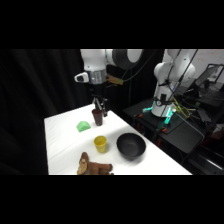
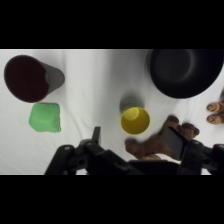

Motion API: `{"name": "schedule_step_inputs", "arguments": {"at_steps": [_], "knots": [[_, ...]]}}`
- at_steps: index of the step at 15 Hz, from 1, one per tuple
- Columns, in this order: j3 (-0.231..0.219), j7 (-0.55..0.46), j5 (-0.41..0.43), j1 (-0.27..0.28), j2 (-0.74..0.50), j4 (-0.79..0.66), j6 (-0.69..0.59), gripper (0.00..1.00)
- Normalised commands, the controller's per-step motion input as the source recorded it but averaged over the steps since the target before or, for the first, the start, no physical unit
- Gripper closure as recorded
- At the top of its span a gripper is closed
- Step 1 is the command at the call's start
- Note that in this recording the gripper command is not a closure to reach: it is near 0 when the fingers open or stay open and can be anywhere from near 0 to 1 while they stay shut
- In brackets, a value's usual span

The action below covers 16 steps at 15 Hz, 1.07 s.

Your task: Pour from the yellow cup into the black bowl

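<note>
Two fingers (image 2: 95,136) stood wide apart and empty at the wrist view's bottom edge, and the gripper (image 2: 134,142) hung above the table (image 1: 60,140) with the yellow cup (image 2: 135,120) upright between and just beyond them — free, untouched. Light, stiff and probably slick-walled, the cup looked best taken across its sides below the rim, gently. Beyond it sat the black bowl (image 2: 186,71), with a brown cup (image 2: 31,77) and a green thing (image 2: 45,118) off to the other side — a plush toy (image 2: 165,137) lay just beside the cup.
</note>
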Motion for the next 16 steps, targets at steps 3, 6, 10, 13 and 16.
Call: {"name": "schedule_step_inputs", "arguments": {"at_steps": [3,6,10,13,16], "knots": [[0.023,0.04,-0.020,-0.008,0.02,0.03,-0.02,0.00],[0.053,0.15,-0.072,0.044,0.05,0.12,-0.02,0.00],[0.094,0.18,-0.047,0.099,0.13,0.24,-0.01,0.00],[0.099,0.10,0.043,0.102,0.17,0.25,0.06,0.00],[0.055,0.01,0.118,0.047,0.18,0.18,0.19,0.00]]}}
